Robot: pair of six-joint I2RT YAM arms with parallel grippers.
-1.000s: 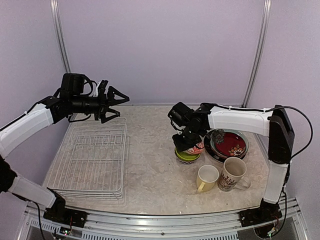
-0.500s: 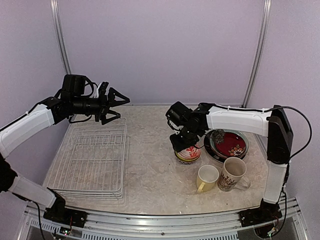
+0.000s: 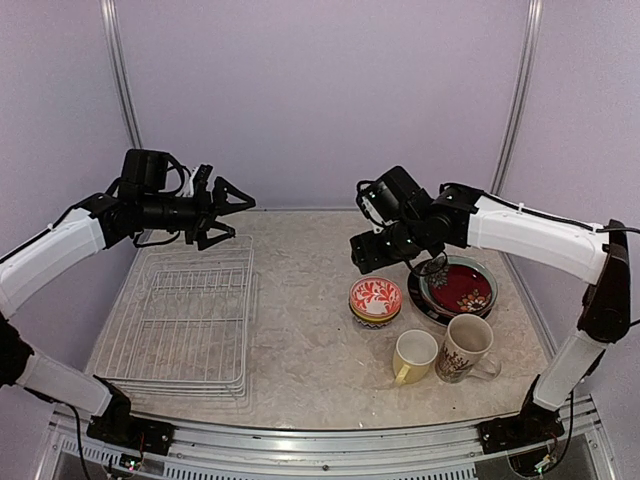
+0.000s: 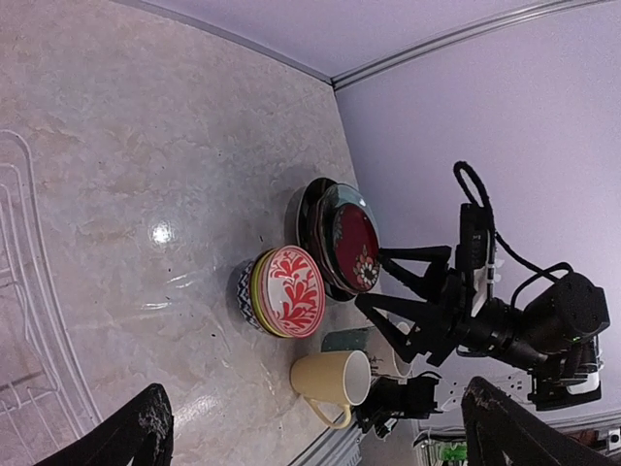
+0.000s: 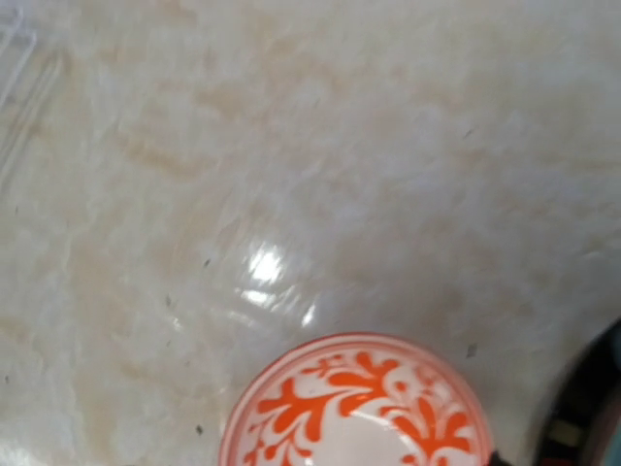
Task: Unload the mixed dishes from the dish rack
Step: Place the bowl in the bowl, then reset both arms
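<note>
Dishes sit near the bench's right edge: red-white bowl in the green bowl, stacked plates, yellow mug, cream mug. We see the rack by the left edge. Our left gripper and right gripper hang in the air, fingers apart.

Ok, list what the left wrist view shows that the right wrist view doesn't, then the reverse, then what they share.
Left wrist only: the dark red floral plate atop the plate stack, the yellow mug, the lime-green bowl under the patterned one, and the right gripper, open. Right wrist only: nothing new, just a closer look down into the bowl. Both: the red-white patterned bowl, the marble table with its glare, and a bit of the dish rack at the edge.
</note>
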